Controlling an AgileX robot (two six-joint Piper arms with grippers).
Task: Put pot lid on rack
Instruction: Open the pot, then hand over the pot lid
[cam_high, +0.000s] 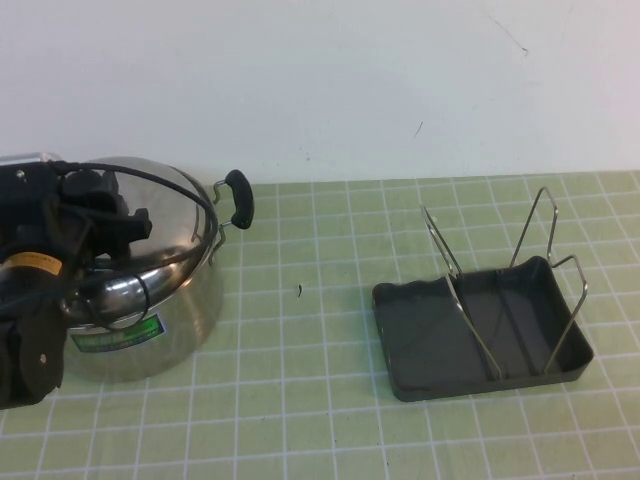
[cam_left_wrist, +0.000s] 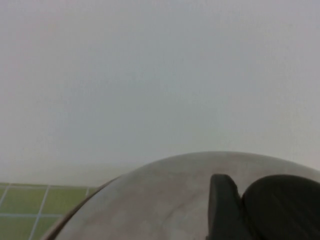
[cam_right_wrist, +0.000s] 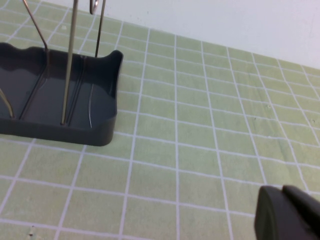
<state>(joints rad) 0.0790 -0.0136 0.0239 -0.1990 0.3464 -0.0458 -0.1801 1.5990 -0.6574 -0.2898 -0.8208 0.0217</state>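
Lid sits on the steel pot at the worktop's left, left pincer apparently pinching its knob to lift it. Rack waits empty well right; right pincer rests nearby, grip state I cannot tell.

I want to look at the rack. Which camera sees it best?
The high view: the whole rack shows, tray and wire loops, right of the pot lid under the left gripper. The right wrist view shows one end beside the right gripper. The left wrist view shows none.

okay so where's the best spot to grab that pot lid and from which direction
Probably the black knob at the pot lid's centre, from above: the dome is wide, smooth and shiny. The left tool is already at it; the right tool sits beside the rack.
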